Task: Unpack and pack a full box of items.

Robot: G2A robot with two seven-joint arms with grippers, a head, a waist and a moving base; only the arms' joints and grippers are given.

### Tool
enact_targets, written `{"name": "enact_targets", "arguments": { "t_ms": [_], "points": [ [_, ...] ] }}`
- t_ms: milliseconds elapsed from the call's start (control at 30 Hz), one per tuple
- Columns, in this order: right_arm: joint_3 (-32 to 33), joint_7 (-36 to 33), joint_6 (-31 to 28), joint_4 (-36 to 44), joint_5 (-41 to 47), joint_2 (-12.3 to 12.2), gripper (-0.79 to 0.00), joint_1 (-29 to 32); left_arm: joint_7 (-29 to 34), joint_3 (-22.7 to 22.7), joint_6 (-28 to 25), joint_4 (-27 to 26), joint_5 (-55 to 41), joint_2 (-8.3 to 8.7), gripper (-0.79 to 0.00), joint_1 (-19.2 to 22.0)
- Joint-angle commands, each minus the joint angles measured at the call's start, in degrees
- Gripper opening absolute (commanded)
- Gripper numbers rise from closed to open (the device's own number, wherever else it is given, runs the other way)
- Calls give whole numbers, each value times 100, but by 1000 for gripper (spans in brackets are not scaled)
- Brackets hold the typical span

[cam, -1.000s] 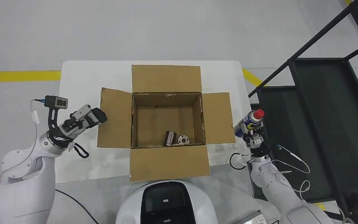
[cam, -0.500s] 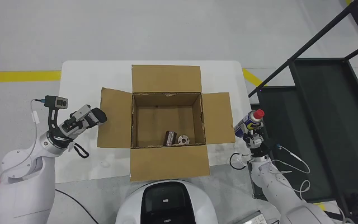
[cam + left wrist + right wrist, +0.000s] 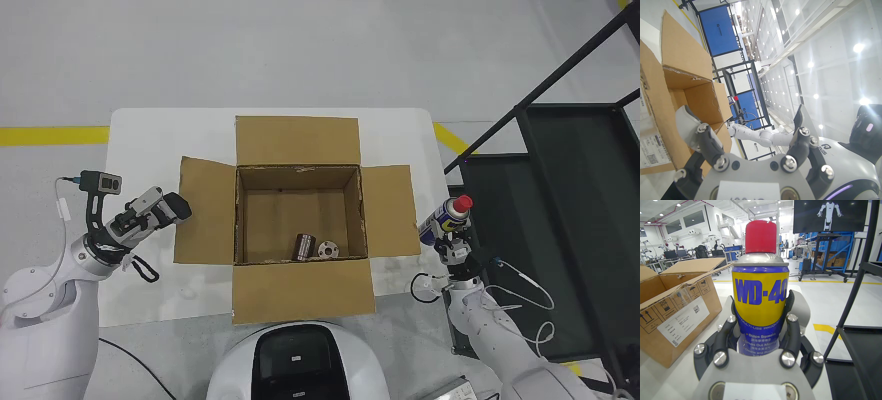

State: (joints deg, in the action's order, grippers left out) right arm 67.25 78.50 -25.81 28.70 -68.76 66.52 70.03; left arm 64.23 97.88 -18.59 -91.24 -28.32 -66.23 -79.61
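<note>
White tabletop occupies the centre of the top view, set on a pale grey floor that is crossed by a yellow floor line at the left edge. A black metal rack is seen along the right side of the frame.

An open cardboard box is positioned at the centre of the table, with all four flaps folded outward. Two small metal parts are located on the box floor near the lower wall: a short metal cylinder lying on its side and, just beside it to the right, a round flanged part. Whether the two touch cannot be determined.

The left gripper is held over the table at the left of the frame, with its fingertips over the outer edge of the left flap of the box. Its fingers are spread wide with nothing between them; this is confirmed in the left wrist view.

The right gripper is located to the right of the right flap, at the right edge of the table in the top view. Its fingers are clenched around the lower body of a spray can with a blue and yellow body and a red cap. The can is held outside the box, clear of the flap, with its cap directed toward the upper right of the top view. In the right wrist view, the labelled side wall of the box is seen at the left of the frame.
</note>
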Motion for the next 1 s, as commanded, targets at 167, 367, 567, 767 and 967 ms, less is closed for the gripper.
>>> {"name": "enact_targets", "arguments": {
  "t_ms": [167, 367, 567, 767, 967],
  "points": [
    [0, 0, 0, 0, 0, 0, -785, 0, 0, 0, 0, 0, 0, 0, 0, 0],
    [0, 0, 0, 0, 0, 0, -785, 0, 0, 0, 0, 0, 0, 0, 0, 0],
    [6, -34, 20, 17, 6, -1, -785, 2, 0, 0, 0, 0, 0, 0, 0, 0],
    [379, -476, 58, 659, 110, -161, -785, 197, 0, 0, 0, 0, 0, 0, 0, 0],
    [992, -1250, -68, 1677, -237, -471, -785, 478, 0, 0, 0, 0, 0, 0, 0, 0]
  ]
}}
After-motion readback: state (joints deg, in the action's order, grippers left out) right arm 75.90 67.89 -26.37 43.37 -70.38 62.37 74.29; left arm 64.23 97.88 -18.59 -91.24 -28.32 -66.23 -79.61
